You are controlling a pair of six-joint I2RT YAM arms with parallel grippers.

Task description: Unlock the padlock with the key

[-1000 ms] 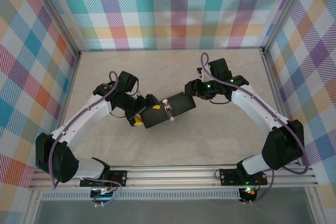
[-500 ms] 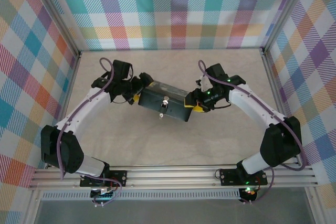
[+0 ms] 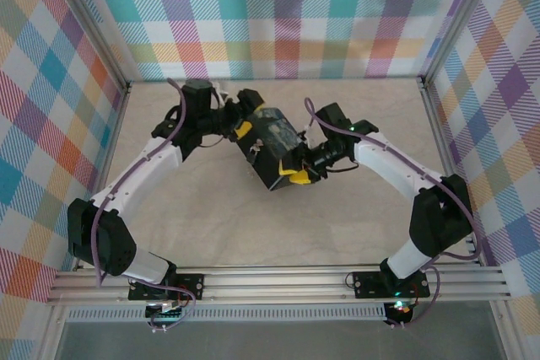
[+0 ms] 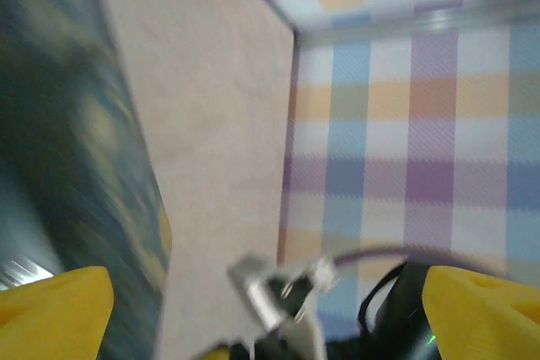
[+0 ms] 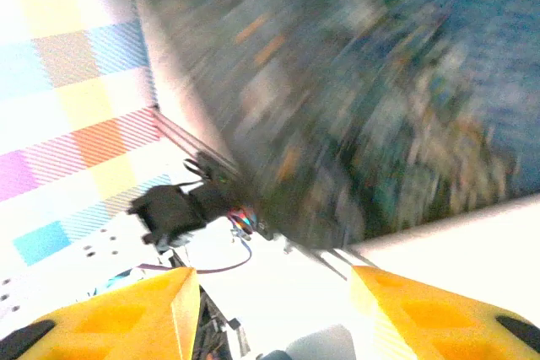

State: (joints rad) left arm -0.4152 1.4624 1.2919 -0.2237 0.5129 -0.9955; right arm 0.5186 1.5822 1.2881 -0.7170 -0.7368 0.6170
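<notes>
- Silvery metal on a small dark body: this looks like the padlock (image 3: 255, 151), in the top view on the long side of the painted tin (image 3: 277, 142) that faces 8 o'clock. It is too small for me to see whether the shackle is closed.
- The key is too small to make out, so I cannot tell where it is, or if a gripper carries it.
- The tin is a little toward 12 o'clock from the middle of the table (image 3: 211, 225), with its length running from 11 to 5 o'clock.
- The left gripper (image 3: 243, 128) is at the tin's 11 o'clock end. In its wrist view the jaws stand wide apart with bare table between them, and the tin lies along one yellow finger. I judge that it braces the tin and does not clamp it.
- The right gripper (image 3: 297, 176) is at the tin's 5 o'clock corner. Its wrist view is blurred, so I cannot tell if the half-parted jaws grip anything.
- Probably both arms are turning the tin so the padlock faces a reachable side.
</notes>
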